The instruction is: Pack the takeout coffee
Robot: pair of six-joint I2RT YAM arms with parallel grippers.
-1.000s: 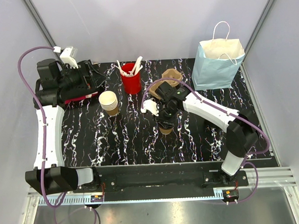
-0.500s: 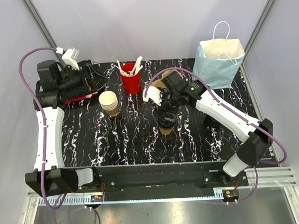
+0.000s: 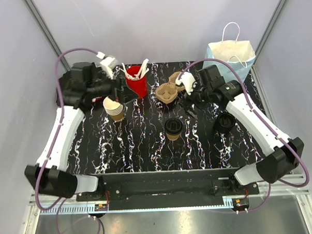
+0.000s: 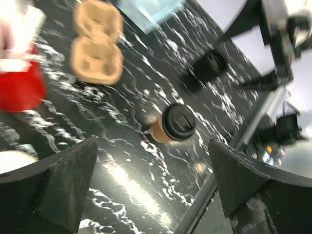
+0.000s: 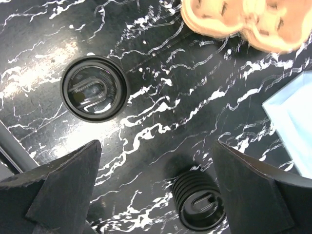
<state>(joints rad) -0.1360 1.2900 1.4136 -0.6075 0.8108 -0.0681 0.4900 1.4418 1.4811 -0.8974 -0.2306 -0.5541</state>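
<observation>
The takeout coffee [image 3: 173, 129] is a tan paper cup with a black lid on it, standing upright on the marbled black table [image 3: 142, 148] near the middle. It shows in the left wrist view as the coffee [image 4: 173, 126], and from above in the right wrist view as its lid [image 5: 94, 87]. My right gripper [image 3: 189, 102] hangs open above and to the right of it, with nothing between the fingers [image 5: 158, 195]. My left gripper [image 3: 125, 92] is open too, by the red cup, well left of the coffee [image 4: 161, 195].
A stack of black lids [image 3: 224, 123] sits right of the coffee. The brown pulp carrier [image 3: 170, 89] lies behind it, and a red cup of white utensils [image 3: 136, 81] beside that. Stacked tan cups [image 3: 113, 107] stand at left. A light blue paper bag [image 3: 228, 64] stands at back right.
My right gripper opened, let go of the lidded coffee and drew back up to the right. My left arm swung from the far left in toward the red cup.
</observation>
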